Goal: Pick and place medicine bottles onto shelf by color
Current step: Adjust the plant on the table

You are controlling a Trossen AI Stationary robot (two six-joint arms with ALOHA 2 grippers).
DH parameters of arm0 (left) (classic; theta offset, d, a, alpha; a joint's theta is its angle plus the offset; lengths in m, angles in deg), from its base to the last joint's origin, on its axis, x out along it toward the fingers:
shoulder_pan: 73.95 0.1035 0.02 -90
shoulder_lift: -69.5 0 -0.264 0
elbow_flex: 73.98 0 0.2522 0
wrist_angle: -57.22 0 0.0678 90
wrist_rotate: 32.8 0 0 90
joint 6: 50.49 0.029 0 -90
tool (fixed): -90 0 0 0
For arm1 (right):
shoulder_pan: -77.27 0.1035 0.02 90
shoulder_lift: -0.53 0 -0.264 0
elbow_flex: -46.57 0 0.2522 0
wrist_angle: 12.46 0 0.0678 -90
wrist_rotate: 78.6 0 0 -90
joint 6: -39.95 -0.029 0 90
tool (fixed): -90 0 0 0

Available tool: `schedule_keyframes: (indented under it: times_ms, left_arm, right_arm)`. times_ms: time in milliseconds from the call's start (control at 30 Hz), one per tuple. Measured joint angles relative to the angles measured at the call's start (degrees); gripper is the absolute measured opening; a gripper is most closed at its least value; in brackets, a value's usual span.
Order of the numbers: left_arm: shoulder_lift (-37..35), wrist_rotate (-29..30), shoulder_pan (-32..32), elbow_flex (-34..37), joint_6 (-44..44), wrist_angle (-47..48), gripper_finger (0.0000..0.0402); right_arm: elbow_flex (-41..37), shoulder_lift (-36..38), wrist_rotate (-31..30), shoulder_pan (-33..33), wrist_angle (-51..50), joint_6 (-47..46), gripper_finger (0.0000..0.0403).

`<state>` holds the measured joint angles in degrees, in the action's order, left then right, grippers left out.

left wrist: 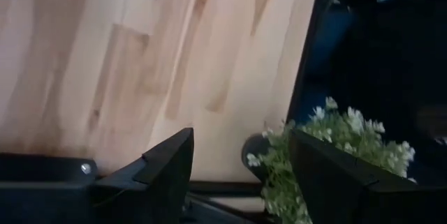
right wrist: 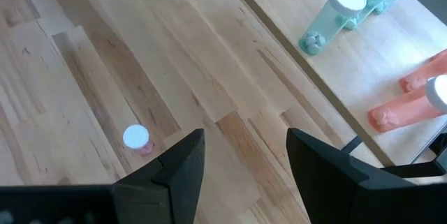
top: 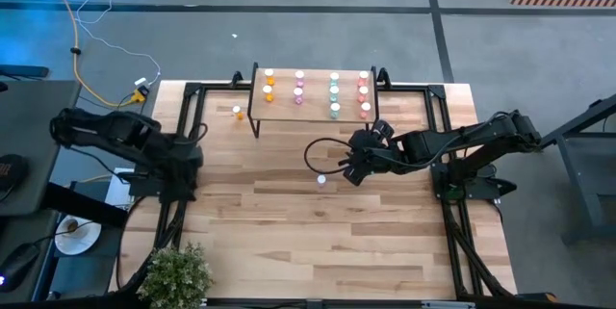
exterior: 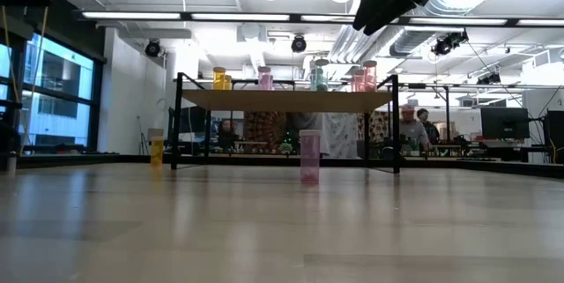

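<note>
Right gripper [top: 348, 169] out over table centre, fingers apart, empty; left gripper [left wrist: 241, 175] moving at left edge, fingers apart.

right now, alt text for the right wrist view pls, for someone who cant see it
The right gripper, fingers open and empty, hangs over the wooden table, with a pink medicine bottle standing on it just beyond one fingertip. Farther off, teal bottles and red bottles with white caps stand on the light-wood shelf.

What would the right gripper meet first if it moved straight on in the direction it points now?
Probably the bare tabletop. The right gripper, open, points down at the wood; the pink bottle stands off to one side and the shelf lies beyond, though depth is unclear.
</note>
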<state>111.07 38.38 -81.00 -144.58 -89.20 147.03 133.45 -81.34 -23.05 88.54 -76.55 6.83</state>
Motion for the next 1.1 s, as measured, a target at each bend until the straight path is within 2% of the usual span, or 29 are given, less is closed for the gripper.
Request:
schedule_keyframes:
  times_ms: [267, 500, 833, 1100]
  left_arm:
    - [0.33, 0.84, -9.8, 0.0, -11.1, -0.63, 0.0225]
    - [2.83, 1.64, -18.9, 0.17, -16.84, -8.07, 0.0225]
    - [9.8, 1.46, -32.12, 0.24, -29.54, -12.29, 0.0225]
    - [15.24, 1.6, -38.26, 0.24, -35.32, -20.94, 0.0225]
  right_arm:
    - [0.0, 0.0, -0.02, 0.02, 0.0, -0.05, 0.0195]
    - [0.0, 0.0, -0.02, 0.0, 0.02, 0.0, 0.0195]
    - [0.0, 0.0, -0.04, 0.0, 0.02, 0.13, 0.0195]
    - [0.0, 0.0, -0.04, 0.0, 0.06, 0.13, 0.0195]
